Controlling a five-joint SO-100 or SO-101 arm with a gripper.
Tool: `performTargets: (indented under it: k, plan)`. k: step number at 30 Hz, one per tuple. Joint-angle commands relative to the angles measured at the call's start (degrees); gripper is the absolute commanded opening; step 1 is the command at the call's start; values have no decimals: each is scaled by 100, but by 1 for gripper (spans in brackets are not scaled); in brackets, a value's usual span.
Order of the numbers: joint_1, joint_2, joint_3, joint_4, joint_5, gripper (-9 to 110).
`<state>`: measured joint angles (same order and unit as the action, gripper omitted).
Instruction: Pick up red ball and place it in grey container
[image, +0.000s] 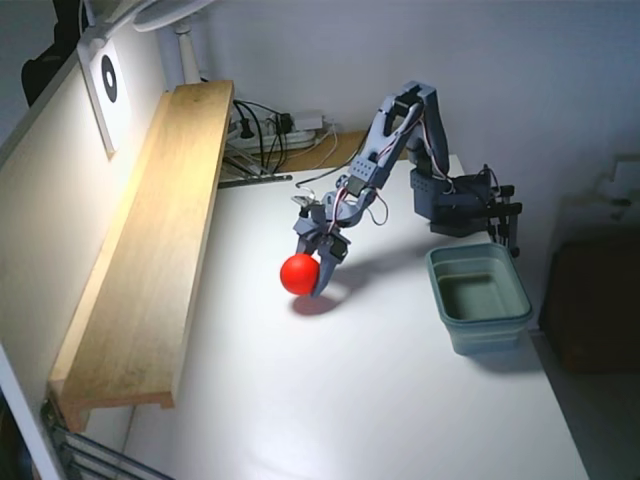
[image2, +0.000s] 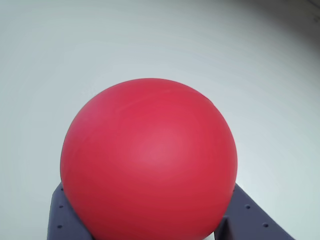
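Item one — red ball: I see it clamped in the pincer, which is closed on it. In the fixed view a shadow lies on the counter just below and to the right of the ball, so I judge it lifted slightly clear of the surface. In the wrist view the ball fills most of the frame, with a grey finger showing at either lower side.

Item two — grey container: open side up, empty as far as I can see, standing near the right edge of the counter in the fixed view, well apart from the ball and just in front of the arm's base.

Item three: a wooden shelf runs along the left wall, with cables at the back; neither lies on the path.

Step in hand, by my reading: grasp made, carry beginning. The next move calls for me to raise the ball above the container's rim, swing right until it hangs over the opening, then release — holding the grip firm meanwhile, since a smooth ball could slip.
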<state>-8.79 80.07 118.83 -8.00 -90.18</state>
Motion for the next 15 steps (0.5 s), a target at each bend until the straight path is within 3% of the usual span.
performTargets:
  k: [1, 15]
  plan:
    - [-52, 544, -409, 319, 18, 23]
    - [-11, 706, -606, 678, 18, 23]
